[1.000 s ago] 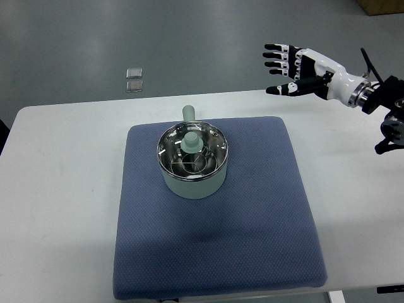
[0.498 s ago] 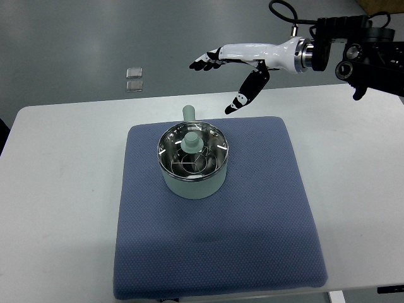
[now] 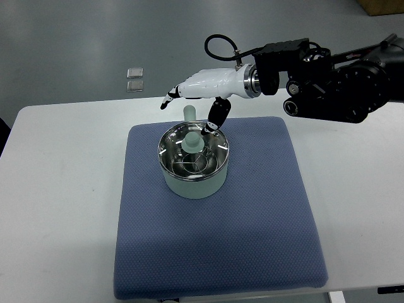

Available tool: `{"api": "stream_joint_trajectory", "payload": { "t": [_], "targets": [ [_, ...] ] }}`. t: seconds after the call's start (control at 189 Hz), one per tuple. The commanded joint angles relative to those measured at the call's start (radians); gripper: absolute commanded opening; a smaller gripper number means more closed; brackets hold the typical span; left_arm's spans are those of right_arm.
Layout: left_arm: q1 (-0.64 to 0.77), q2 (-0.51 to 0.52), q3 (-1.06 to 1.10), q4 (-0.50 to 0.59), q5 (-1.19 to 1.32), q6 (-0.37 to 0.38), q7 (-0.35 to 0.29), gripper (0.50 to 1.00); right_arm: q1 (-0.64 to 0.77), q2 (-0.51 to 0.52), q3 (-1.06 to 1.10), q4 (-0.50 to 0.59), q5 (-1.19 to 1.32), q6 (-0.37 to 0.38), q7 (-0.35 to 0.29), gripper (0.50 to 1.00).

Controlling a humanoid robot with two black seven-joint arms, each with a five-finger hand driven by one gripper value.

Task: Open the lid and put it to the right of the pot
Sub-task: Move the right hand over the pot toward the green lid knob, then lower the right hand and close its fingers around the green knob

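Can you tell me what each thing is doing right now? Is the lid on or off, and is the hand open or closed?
Lid: still on the pot, knob up, not held.
Pot: upright on the mat, closed by the lid.
Mat: lying flat on the table.
Right hand: open, fingers spread, above the pot's far side, holding nothing.
Left hand: not in view.

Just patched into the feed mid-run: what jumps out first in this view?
The right robot hand hangs over the far rim of the pot, fingers spread and holding nothing, thumb dipping toward the lid. The pot sits toward the far side of a blue mat on the white table, its lid on, knob upright.
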Motion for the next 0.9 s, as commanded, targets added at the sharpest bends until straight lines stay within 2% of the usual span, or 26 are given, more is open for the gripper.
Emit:
{"api": "stream_joint_trajectory", "payload": {
  "t": [0.0,0.175,0.577,0.783,0.842,0.895],
  "targets": [
    [0.0,0.0,0.0,0.0,0.0,0.0,0.0,1.0,0.001,0.013,-0.01,0.0,-0.017,-0.006,0.0,0.832],
    [0.0,0.0,0.0,0.0,0.0,0.0,0.0,1.0,-0.007,0.026,-0.021,0.0,-0.032,-0.032,-0.003,0.827],
    [0.0,0.0,0.0,0.0,0.0,0.0,0.0,1.0,-0.016,0.027,-0.026,0.0,-0.084,-0.023,-0.005,0.821],
    [0.0,0.0,0.0,0.0,0.0,0.0,0.0,1.0,-0.028,0.029,-0.026,0.0,-0.086,-0.026,-0.008,0.791],
    [0.0,0.0,0.0,0.0,0.0,0.0,0.0,1.0,-0.03,0.029,-0.026,0.0,-0.086,-0.029,-0.009,0.762],
    [0.0,0.0,0.0,0.0,0.0,0.0,0.0,1.0,-0.03,0.029,-0.026,0.0,-0.086,-0.031,-0.009,0.756]
  ]
}}
